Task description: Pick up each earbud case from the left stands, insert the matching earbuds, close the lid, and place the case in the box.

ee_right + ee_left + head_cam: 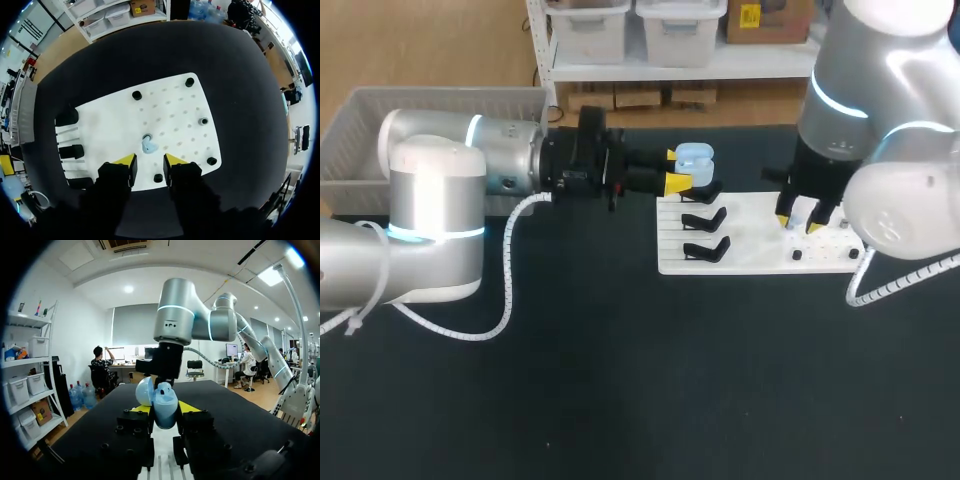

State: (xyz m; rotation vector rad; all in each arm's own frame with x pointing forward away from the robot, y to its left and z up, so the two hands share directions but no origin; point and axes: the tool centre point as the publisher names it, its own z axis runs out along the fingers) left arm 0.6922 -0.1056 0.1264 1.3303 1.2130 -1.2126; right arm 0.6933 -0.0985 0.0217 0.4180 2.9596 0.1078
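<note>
**A:** The left hand (680, 170), from above: what has it got?

**B:** It pinches the pale blue, egg-shaped plastic earbud case (694, 156), lid up, over the eleven o'clock corner of the flat white perforated board (750, 255). The right hand (800, 222) hangs at the board's three o'clock side. The grey plastic box (360, 120) sits well apart, at nine o'clock.

**A:** And the left wrist view?

**B:** The left hand (162, 409) clamps the earbud case (160, 397) from both sides, long axis upright. I can't tell whether it rests on a stand.

**A:** Right wrist view?

**B:** The right hand (149, 161) is partly closed and empty. A small pale blue earbud (148, 146) lies on the board (175, 110) just ahead, at the hand's twelve o'clock, so I'd say the right arm is nearer. The earbud is too small to show its long axis.
</note>
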